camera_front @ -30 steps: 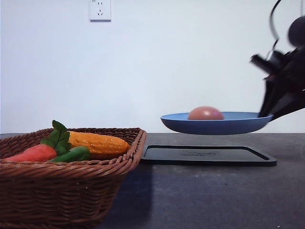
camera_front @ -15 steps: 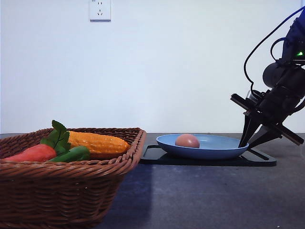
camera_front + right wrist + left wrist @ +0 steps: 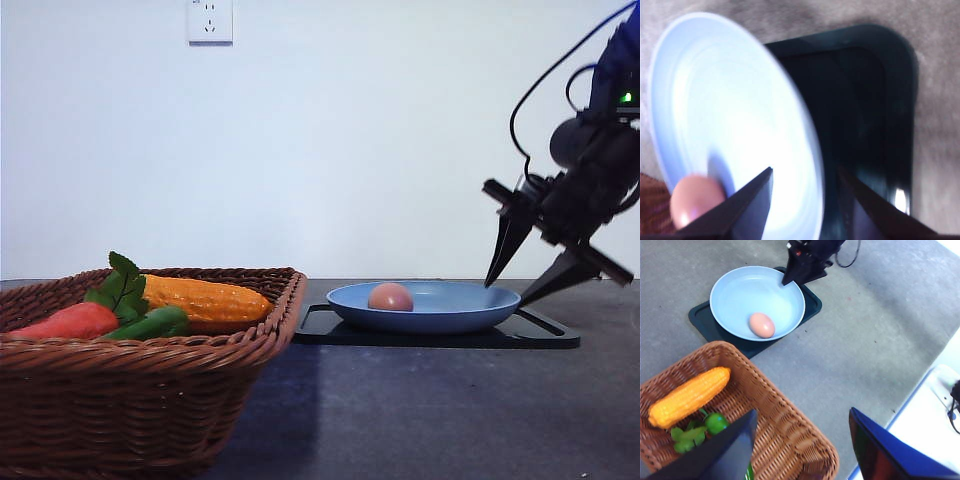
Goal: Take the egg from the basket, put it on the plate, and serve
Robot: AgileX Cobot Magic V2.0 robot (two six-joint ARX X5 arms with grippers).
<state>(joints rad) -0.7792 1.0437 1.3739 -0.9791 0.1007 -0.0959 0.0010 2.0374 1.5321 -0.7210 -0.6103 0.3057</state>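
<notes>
The pinkish-brown egg lies in the blue plate, which rests on the flat black tray. My right gripper stands open at the plate's right rim, one finger above the rim and one outside it, holding nothing. In the right wrist view the open right gripper straddles the rim of the plate, with the egg beyond. In the left wrist view my left gripper hangs open and empty above the wicker basket, and the egg shows on the plate.
The basket at the front left holds a corn cob, a carrot and green leaves. Bare grey table lies in front of the tray. A white wall stands behind.
The plate with the egg came down from the air onto the black tray. My right gripper then opened, let go of the rim and lifted slightly.
</notes>
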